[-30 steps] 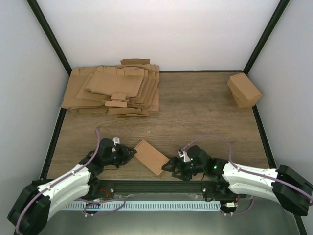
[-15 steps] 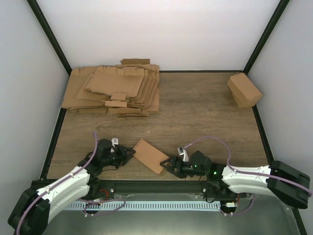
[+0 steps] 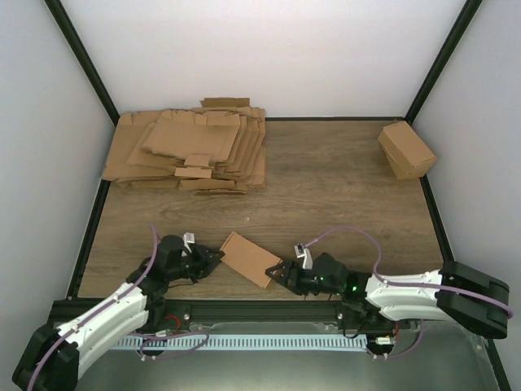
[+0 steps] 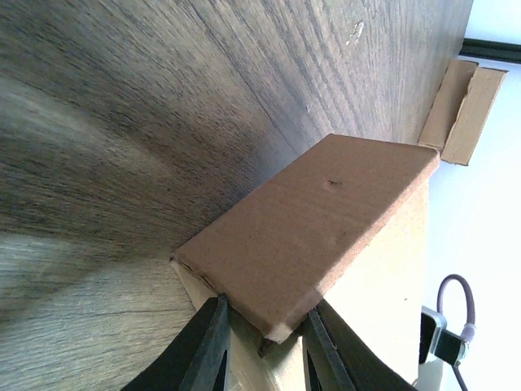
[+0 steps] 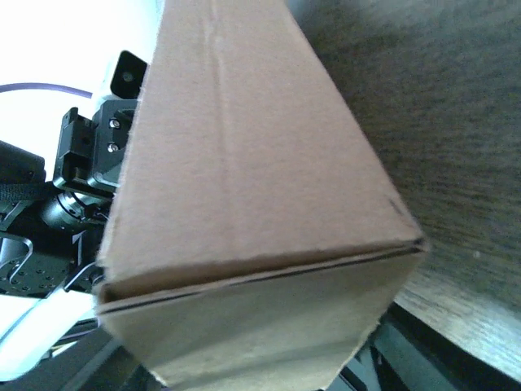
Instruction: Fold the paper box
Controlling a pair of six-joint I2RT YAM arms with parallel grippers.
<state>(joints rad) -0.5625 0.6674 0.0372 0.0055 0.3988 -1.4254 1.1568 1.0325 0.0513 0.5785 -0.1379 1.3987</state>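
The box, at 6 o'clock on the desk, is pinched at its 9 o'clock end by the jaws of the left gripper, and the right gripper has been moved in against its 3 o'clock end, jaws' state not tellable, so end closing is judged near.

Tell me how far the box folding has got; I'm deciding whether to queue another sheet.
Done: the paper box already forms a carton, its end in the right wrist view folded shut. In hand: left gripper pinches one end; right gripper sits at the other, grip unclear. Left: possibly closing the pinched end; I cannot tell.
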